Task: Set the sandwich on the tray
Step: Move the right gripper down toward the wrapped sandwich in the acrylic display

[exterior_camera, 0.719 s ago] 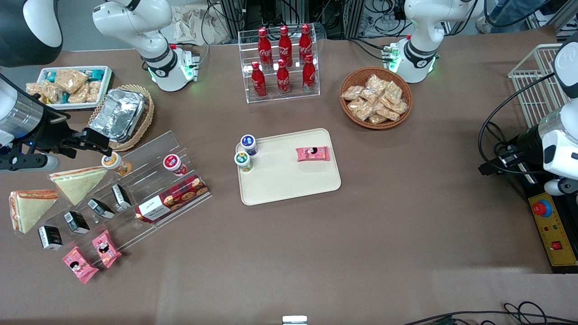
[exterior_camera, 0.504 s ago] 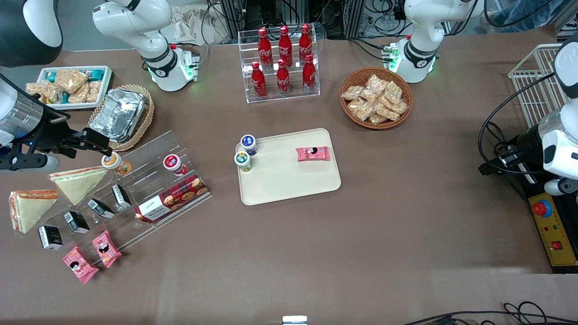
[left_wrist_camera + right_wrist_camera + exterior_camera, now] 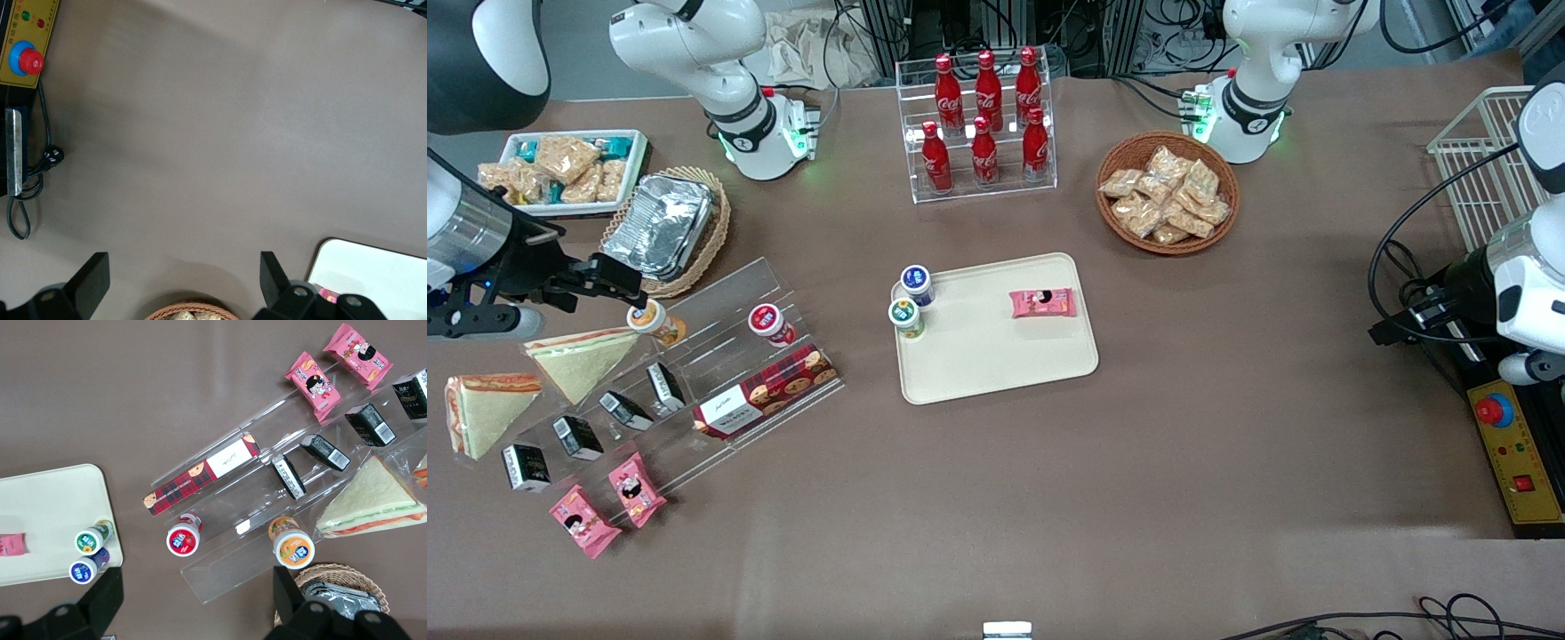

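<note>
The sandwich (image 3: 482, 412) lies flat on a clear stepped rack near the table's edge at the working arm's end. It is a wedge in clear wrap. Its orange-red filling band runs along the side that is farther from the front camera, and its pointed tip aims toward the front camera. Just beside it lies a flatter pale green sandwich (image 3: 580, 359), with its tip also aimed toward the front camera. The clear stepped rack (image 3: 720, 373) stands under both sandwiches. On the rack are small black cartons (image 3: 576, 436), a red plaid cookie box (image 3: 767, 390), a cup with an orange lid (image 3: 654, 321) and a cup with a red lid (image 3: 769, 324). Two pink snack packs (image 3: 605, 505) lie by the rack's low end, nearer the front camera. The gripper (image 3: 615, 277) hangs in the air above the orange-lid cup and the edge of a wicker basket (image 3: 710, 233) holding a foil container (image 3: 660, 222). Its fingers (image 3: 107, 593) are spread wide and hold nothing. The tray (image 3: 996, 356) sits in the middle of the table, well apart from the sandwich. On the tray are a blue-lid cup (image 3: 916, 284), a green-lid cup (image 3: 906, 317) and a pink snack pack (image 3: 1042, 303). The rest of the rack stands between the sandwich and the tray.
</note>
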You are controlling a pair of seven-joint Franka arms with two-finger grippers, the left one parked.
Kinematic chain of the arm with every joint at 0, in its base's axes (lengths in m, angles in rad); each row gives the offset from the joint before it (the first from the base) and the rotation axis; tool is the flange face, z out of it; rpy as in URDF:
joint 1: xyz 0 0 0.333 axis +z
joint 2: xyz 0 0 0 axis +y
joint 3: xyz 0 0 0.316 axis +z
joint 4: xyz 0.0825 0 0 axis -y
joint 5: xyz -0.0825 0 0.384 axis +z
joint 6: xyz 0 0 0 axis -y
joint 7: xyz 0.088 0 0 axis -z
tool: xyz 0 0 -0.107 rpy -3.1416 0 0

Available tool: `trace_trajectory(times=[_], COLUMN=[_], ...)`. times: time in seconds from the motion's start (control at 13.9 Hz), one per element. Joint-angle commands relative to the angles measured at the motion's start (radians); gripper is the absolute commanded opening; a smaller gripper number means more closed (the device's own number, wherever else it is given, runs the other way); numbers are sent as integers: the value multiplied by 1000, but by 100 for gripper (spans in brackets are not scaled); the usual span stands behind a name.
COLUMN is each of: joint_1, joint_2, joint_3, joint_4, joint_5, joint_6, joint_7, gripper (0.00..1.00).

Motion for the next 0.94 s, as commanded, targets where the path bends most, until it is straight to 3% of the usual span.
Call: trace_trajectory(times=[0.0,0.5,0.86], joint_1=[-31,-203,-313], joint_2=[4,36,92], joint_3=[-13,-20,-20], joint_4=[20,18,18], joint_5=[0,-1,-51], joint_6=[-3,60,141], joint_7=[1,-3,5], gripper=[100,100,100])
